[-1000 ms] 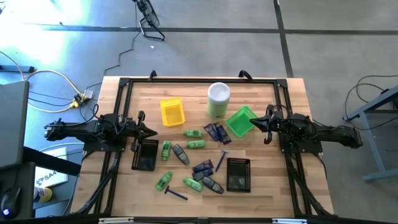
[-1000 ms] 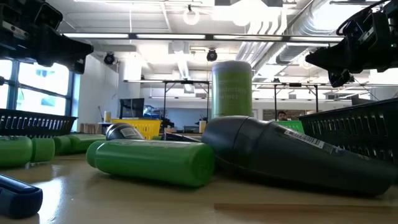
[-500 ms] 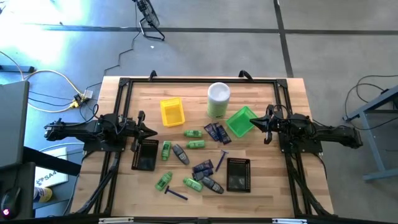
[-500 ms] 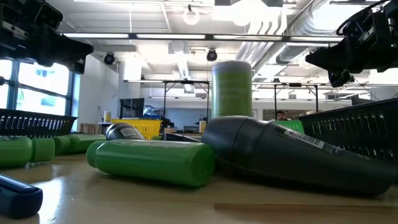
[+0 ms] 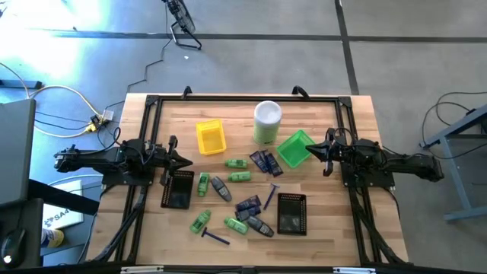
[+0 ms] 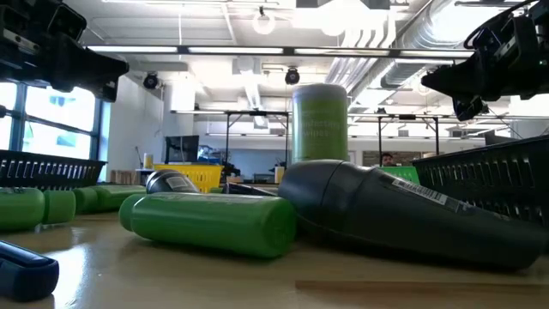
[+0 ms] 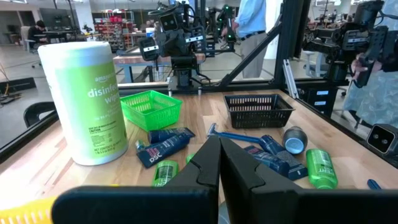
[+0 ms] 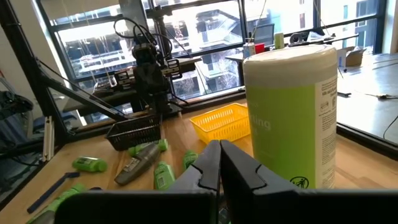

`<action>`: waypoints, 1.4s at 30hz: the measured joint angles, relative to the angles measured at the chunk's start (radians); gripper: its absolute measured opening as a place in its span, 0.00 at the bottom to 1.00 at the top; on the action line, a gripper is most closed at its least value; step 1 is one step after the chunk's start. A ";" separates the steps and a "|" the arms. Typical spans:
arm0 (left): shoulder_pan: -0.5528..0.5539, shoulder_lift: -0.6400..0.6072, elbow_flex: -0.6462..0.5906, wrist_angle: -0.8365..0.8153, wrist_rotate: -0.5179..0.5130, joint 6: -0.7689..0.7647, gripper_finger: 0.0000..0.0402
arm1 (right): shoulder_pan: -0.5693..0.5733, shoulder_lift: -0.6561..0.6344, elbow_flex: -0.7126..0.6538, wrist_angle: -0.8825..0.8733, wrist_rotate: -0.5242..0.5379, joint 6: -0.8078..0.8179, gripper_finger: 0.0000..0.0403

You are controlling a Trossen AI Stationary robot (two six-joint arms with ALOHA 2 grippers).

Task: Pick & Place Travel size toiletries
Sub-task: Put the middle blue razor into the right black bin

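Observation:
The travel size toiletries lie loose on the wooden table's middle: green bottles (image 5: 237, 163) (image 5: 200, 221), dark grey oval pieces (image 5: 221, 188), navy packets (image 5: 265, 161) (image 5: 248, 205) and purple razors (image 5: 272, 195) (image 5: 214, 237). In the low view a green bottle (image 6: 210, 223) and a grey piece (image 6: 403, 215) lie on their sides close up. My left gripper (image 5: 190, 160) (image 7: 219, 155) hovers shut over the table's left side. My right gripper (image 5: 307, 152) (image 8: 219, 158) hovers shut over the right side. Both point level toward the middle and hold nothing.
A tall pale-green canister (image 5: 267, 122) with a white lid stands at the far middle. A yellow tray (image 5: 211, 137) and a green tray (image 5: 294, 148) flank it. Black mesh trays sit at the left (image 5: 178, 189) and near right (image 5: 291, 212). A black frame (image 5: 243, 97) rims the table.

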 joint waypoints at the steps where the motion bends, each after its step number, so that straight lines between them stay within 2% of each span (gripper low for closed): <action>1: 0.000 0.000 0.000 0.000 0.000 0.000 0.01 | 0.000 0.000 0.000 0.002 -0.002 0.007 0.01; 19: 0.000 0.000 0.000 0.003 0.001 -0.082 0.01 | 0.000 0.000 0.000 0.023 -0.018 0.014 0.01; 21: 0.000 0.000 0.000 0.004 0.001 -0.097 0.01 | 0.000 0.000 0.000 0.024 -0.018 0.058 0.01; 28: 0.000 0.000 0.000 0.004 0.001 -0.258 0.01 | 0.000 0.000 0.000 0.025 -0.018 0.367 0.01; 36: 0.000 0.000 -0.001 0.002 -0.049 -0.439 0.01 | 0.000 0.000 0.000 0.024 -0.021 0.408 0.01; 42: 0.000 0.000 -0.001 0.003 -0.051 -0.532 0.01 | 0.000 0.000 0.000 0.024 -0.062 0.506 0.01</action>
